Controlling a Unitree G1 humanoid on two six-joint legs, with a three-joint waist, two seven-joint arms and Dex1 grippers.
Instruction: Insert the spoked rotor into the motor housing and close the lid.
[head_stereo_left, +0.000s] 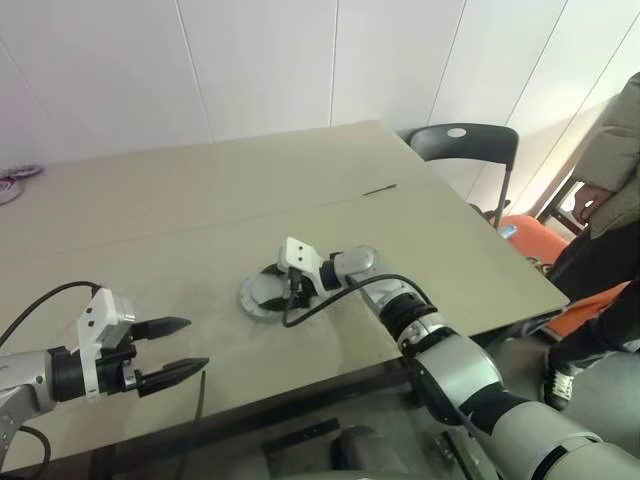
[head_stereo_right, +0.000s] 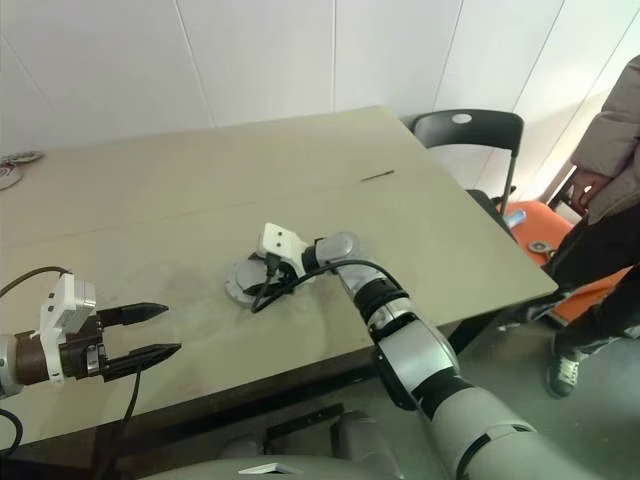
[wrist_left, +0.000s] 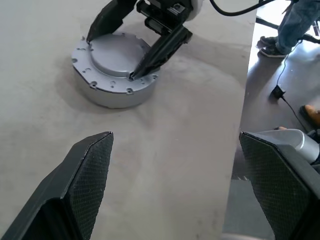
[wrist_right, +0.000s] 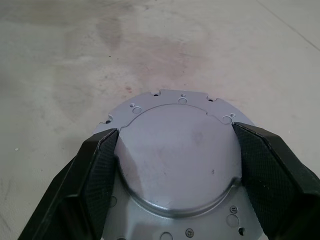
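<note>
Soft, even, fairly bright light falls across the surface (head_stereo_left: 200, 230), casting faint diffuse shadows with no harsh glare, and every view is sharp, without noticeable blur.

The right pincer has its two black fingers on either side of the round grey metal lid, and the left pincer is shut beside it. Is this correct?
Not quite. The left pincer is open and empty, apart from the round grey metal lid, as the left eye view shows. The right pincer does straddle the lid.
</note>
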